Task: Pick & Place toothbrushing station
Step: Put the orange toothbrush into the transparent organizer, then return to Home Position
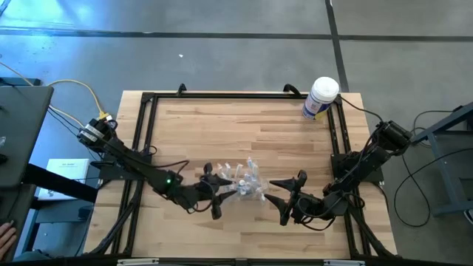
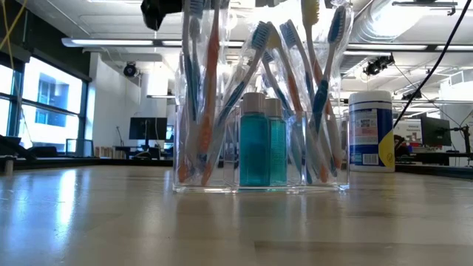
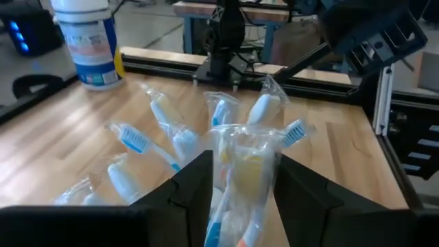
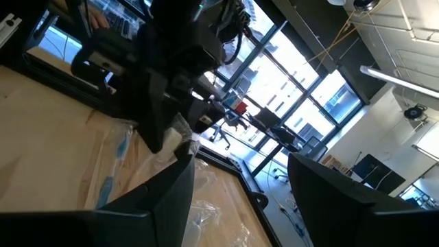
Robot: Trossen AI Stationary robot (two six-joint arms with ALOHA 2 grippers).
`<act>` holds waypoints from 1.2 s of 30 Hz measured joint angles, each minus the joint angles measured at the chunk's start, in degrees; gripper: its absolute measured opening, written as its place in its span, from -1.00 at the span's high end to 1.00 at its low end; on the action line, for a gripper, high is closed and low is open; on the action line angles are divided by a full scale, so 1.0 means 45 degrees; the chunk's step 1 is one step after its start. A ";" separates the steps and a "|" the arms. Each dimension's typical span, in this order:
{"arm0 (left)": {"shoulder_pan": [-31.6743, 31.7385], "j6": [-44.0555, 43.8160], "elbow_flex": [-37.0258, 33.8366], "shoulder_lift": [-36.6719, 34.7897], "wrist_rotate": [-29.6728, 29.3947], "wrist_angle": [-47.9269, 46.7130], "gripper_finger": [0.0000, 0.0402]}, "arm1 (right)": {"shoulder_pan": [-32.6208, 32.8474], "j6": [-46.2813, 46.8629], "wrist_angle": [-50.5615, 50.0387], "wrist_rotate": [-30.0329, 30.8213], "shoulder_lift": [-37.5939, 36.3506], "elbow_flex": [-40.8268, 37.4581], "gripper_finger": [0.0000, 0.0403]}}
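A: High view — toothbrushing station (image 1: 247, 185) sits on the table (image 1: 259, 133) toward the near edge, well apart from the white tub (image 1: 321, 98) at the far right corner. Left gripper (image 1: 219, 193) is right up against the station's left side; right gripper (image 1: 284, 199) waits just beside it on the other side.

B: Left clamped on it?

A: No. Left wrist view shows the fingers apart, straddling one wrapped toothbrush (image 3: 236, 171) without pinching. The low view has the holder flat on the wood, so I'd judge this as the release at the end of a place. Right jaws stand wide with nothing between them.

B: Next move?

A: Probably a sideways back-out to the left for the left arm — brush wrappers stick up all around the fingers, so a hasty pull could snag one and tip the holder.

B: Any labels?

A: Tub has a blue label with a yellow patch; text not legible. Teal bottles (image 2: 262, 140) in the holder show no readable print either.
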 joint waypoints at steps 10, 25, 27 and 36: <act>-0.0597 0.1653 0.0000 -0.0256 -0.1667 0.1145 0.30 | 0.0000 0.0000 0.0000 0.0037 0.0000 0.0000 -0.13; -0.3140 0.6135 0.0010 -0.1938 -0.5913 0.3599 0.31 | 0.0015 0.1228 -0.0248 -0.1833 0.0000 0.0000 -0.13; -0.3525 0.6309 0.0010 -0.2108 -0.6750 0.3608 0.33 | -0.0039 0.2240 -0.0524 -0.2185 0.0000 0.0000 -0.13; -0.4347 1.0133 0.0010 -0.3033 -1.0424 0.4785 0.92 | 0.0054 0.3065 -0.0977 0.0411 -0.0002 0.0005 -0.02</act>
